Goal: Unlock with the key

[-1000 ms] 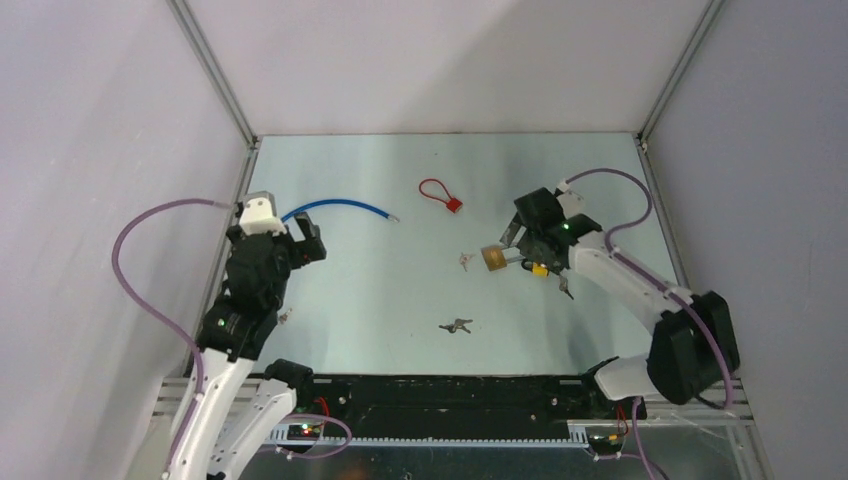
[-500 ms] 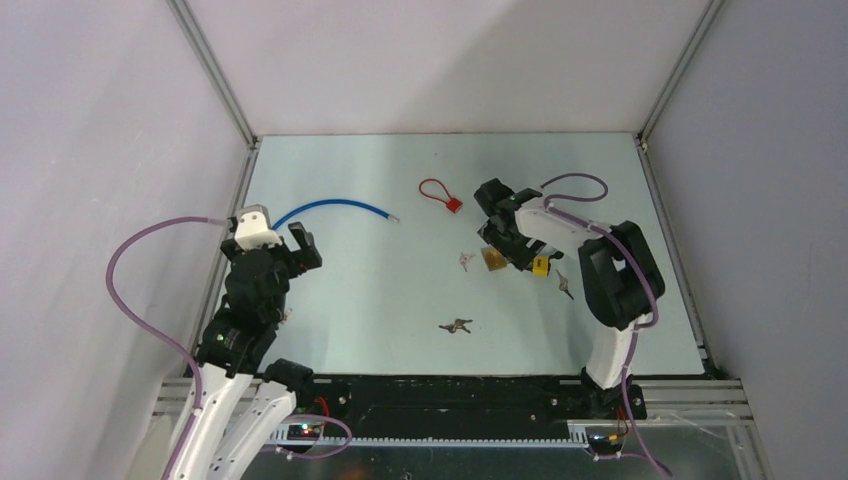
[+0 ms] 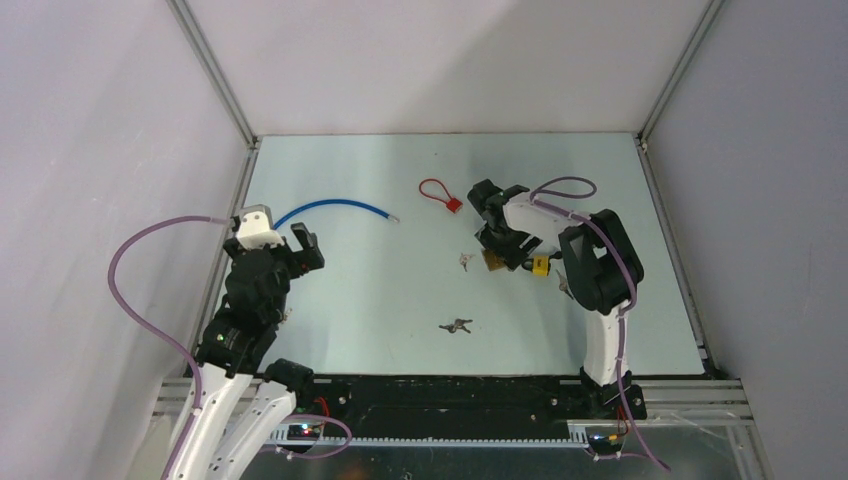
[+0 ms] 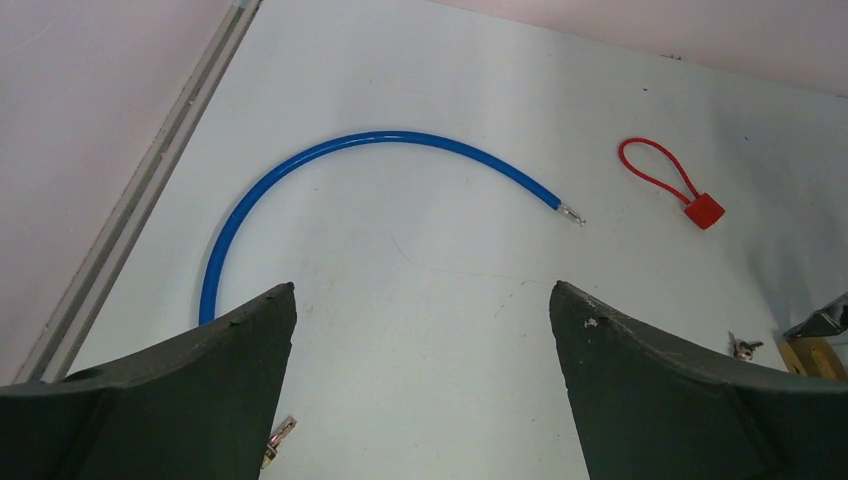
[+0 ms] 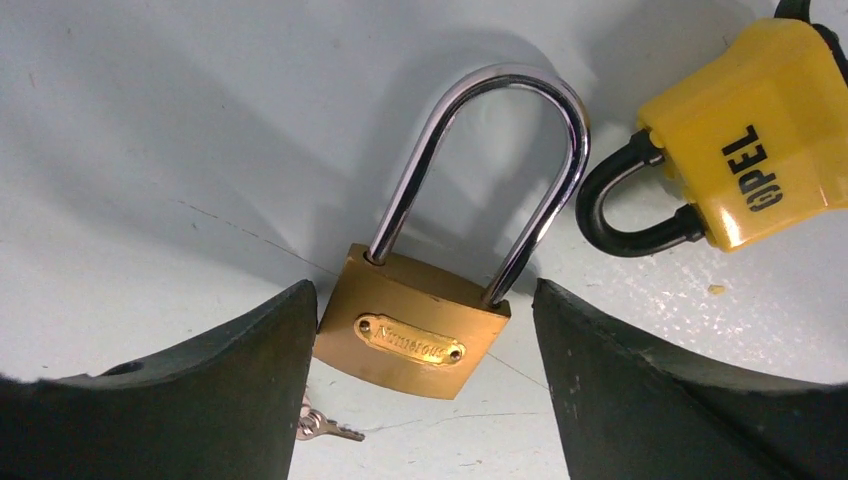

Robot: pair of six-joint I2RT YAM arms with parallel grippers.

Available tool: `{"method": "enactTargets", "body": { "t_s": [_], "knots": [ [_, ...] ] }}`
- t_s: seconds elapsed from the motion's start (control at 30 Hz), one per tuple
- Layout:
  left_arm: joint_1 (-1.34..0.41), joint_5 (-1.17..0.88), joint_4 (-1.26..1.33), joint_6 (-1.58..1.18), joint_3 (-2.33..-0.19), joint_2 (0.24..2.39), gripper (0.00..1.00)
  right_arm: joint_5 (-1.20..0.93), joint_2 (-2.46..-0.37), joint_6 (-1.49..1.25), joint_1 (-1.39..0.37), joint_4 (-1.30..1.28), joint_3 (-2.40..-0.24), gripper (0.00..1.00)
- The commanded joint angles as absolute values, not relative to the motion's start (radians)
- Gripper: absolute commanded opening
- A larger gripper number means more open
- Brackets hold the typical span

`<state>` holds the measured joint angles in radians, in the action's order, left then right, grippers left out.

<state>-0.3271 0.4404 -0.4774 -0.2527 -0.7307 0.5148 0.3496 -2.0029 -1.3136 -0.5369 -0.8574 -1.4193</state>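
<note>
The only lettering I can read from here is on the yellow plastic-bodied padlock with a black shackle (image 5: 765, 130). Black capitals printed on its flat face spell "OPEL", and in the right wrist view the word runs slantwise up the body with its letters tipped on their side. Just beside it lies the brass padlock with a long steel shackle (image 5: 412, 335), which has a small raised oval nameplate (image 5: 411, 339) across the front of its body. A word stands in relief on that plate, but the letters are too small and soft to read with certainty. In the top view both locks are too small for any lettering to be made out.
</note>
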Motion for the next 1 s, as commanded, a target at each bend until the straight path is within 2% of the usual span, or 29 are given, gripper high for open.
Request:
{"method": "enactTargets", "body": {
  "t_s": [0.0,0.1,0.2,0.37,0.5,0.57,0.8,0.97],
  "knots": [
    [-0.334,0.433,-0.446,-0.248,-0.733,0.517,1.0,0.306,-2.062,-1.327,-0.562,-0.849,-1.424,0.79],
    [-0.334,0.429,-0.446,-0.25,-0.733,0.52,1.0,0.323,-2.048,-1.297,-0.586,-0.876,-1.424,0.75],
    [-0.334,0.426,-0.445,-0.251,-0.731,0.521,1.0,0.338,-2.025,-1.234,-0.6,-0.891,-1.424,0.65],
    [-0.334,0.418,-0.445,-0.253,-0.732,0.528,1.0,0.375,-1.984,-1.096,-0.627,-0.893,-1.403,0.56],
    [-0.335,0.413,-0.445,-0.254,-0.732,0.533,1.0,0.427,-1.898,-1.015,-0.649,-0.864,-1.335,0.4],
    [-0.334,0.41,-0.444,-0.255,-0.731,0.537,1.0,0.44,-1.855,-0.962,-0.657,-0.829,-1.297,0.36],
    [-0.334,0.404,-0.445,-0.255,-0.733,0.552,1.0,0.54,-1.72,-0.725,-0.761,-0.702,-1.252,0.29],
    [-0.334,0.403,-0.446,-0.252,-0.733,0.563,1.0,0.517,-1.685,-0.55,-0.856,-0.561,-1.25,0.23]
  ]
}}
